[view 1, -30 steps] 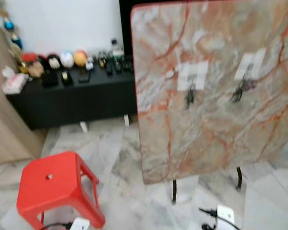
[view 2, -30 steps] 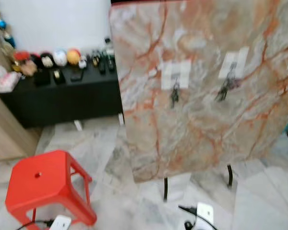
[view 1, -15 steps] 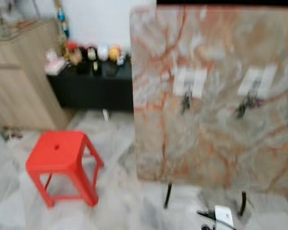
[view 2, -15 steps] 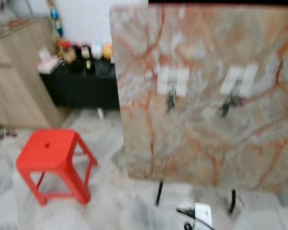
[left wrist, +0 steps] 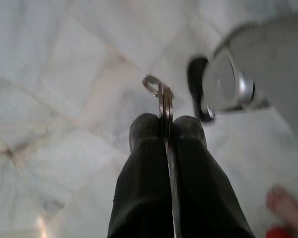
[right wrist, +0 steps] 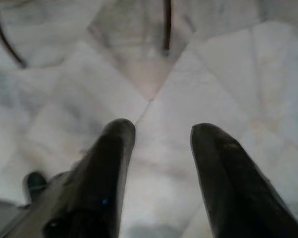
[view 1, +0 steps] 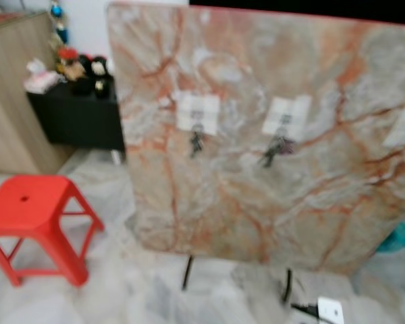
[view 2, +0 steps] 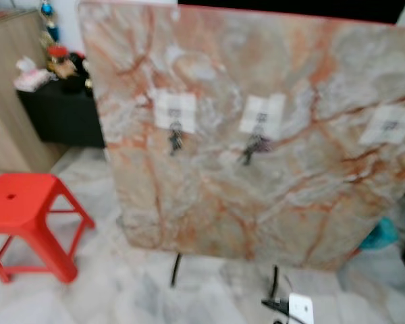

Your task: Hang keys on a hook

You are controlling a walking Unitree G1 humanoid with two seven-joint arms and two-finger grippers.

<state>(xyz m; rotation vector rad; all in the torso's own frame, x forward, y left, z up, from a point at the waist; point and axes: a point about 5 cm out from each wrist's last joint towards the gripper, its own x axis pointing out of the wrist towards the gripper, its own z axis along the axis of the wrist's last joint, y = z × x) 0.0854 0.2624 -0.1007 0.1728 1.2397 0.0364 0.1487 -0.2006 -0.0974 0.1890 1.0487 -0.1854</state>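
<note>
Here the left tool (left wrist: 165,130) is clenched on the keys (left wrist: 161,96), which stick out past its fingertips with the ring at the far end, above the pale tiled floor (left wrist: 54,99). The right tool (right wrist: 161,134) hangs released, its two fingers spread over the same floor.

Ahead stands a marble-patterned board (view 1: 256,135) on thin dark legs. White pads on the board carry the hooks: the left pad (view 1: 198,113) and the middle pad (view 1: 287,117) each already have a bunch of keys hanging below them, while the pad near the board's right edge (view 2: 389,124) looks bare, though blur hides its hook. A red stool (view 1: 34,212) sits to the left of the board.

The keys look light, stiff and slick, and they would likely swing and slip if held loosely. Pinching the flat blades, as now, leaves the ring free for the hook.
</note>
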